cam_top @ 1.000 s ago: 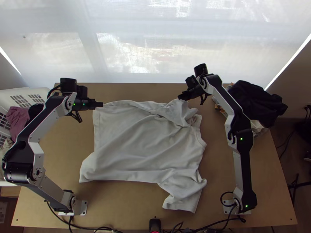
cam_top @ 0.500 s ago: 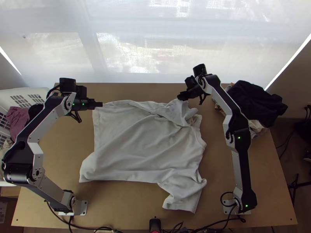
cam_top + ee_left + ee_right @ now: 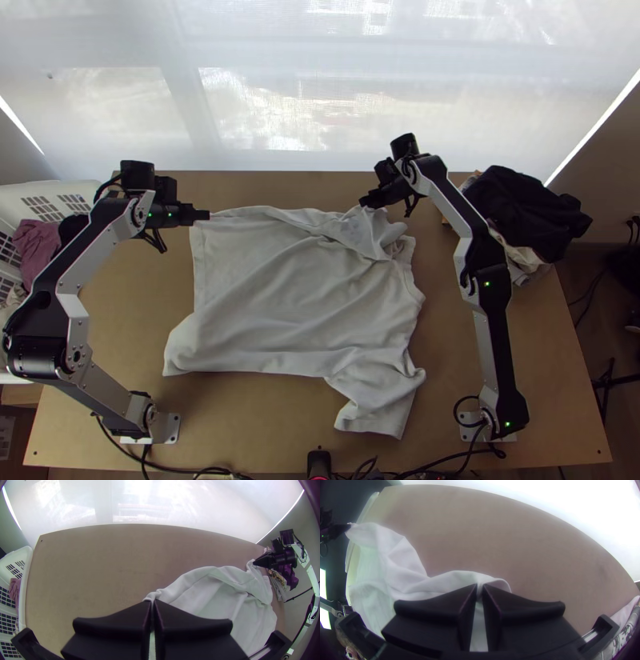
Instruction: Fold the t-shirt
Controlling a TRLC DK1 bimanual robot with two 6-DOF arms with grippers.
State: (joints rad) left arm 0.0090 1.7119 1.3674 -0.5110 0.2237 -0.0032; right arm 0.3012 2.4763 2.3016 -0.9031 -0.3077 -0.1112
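T-shirt (image 3: pixel 296 288) spread; your left gripper (image 3: pixel 153 602) and right gripper (image 3: pixel 480 587) pinch its far edge; likely 0 folds done, all remain.

"What's lying about, by your count?"
"One t-shirt (image 3: pixel 296 280), one desk (image 3: pixel 240 412), one basket (image 3: pixel 48 190), and one heap of clothes (image 3: pixel 520 208)."
"How many pieces in that heap?"
"Can't tell; they overlap."
"And what comes in pairs?"
"Two arms, left arm (image 3: pixel 76 276) and right arm (image 3: pixel 498 336). Two hands, left hand (image 3: pixel 209 215) and right hand (image 3: pixel 364 202), each with two fingers (image 3: pixel 113 623)."
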